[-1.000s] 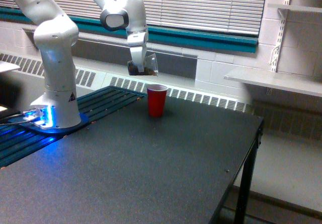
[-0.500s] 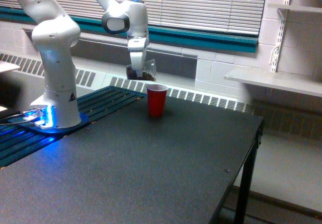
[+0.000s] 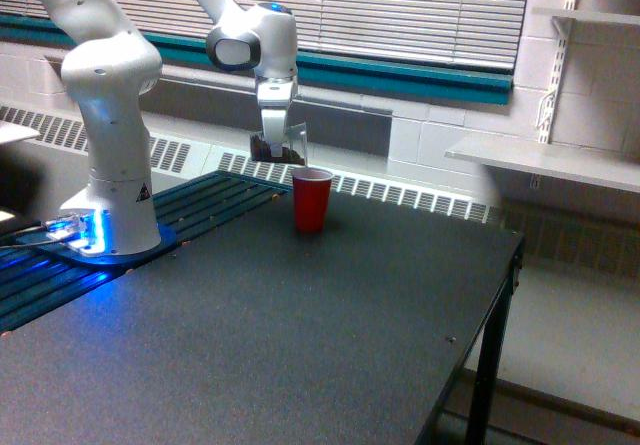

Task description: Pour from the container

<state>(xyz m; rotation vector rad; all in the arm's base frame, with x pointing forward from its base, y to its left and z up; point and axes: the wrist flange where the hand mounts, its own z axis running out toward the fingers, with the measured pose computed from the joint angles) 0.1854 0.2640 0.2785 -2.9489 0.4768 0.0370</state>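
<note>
**Clear cup held above red cup, pour not yet seen**

A small clear see-through cup with brown granular material showing at its bottom is held by the white arm's gripper, which is clamped on the cup's side. The fingers themselves are too small to be made out separately. The cup hangs in the air, just above and slightly toward the exterior view's left of the opaque red plastic cup, which stands upright on the dark speckled table. No contact between the two cups is seen. Whether the clear cup is tilted cannot be told with certainty, and no falling grains can be made out.

Risks, as judged:
- Grains may be spilled onto the table if the clear cup's lip is not brought over the red cup's mouth before tipping; the offset to the left would be the cause.
- The light red cup may be knocked over if the clear cup is lowered into its rim.

Relative to the gripper, the clear cup sits directly below the wrist, with its body projecting toward the red cup.
</note>
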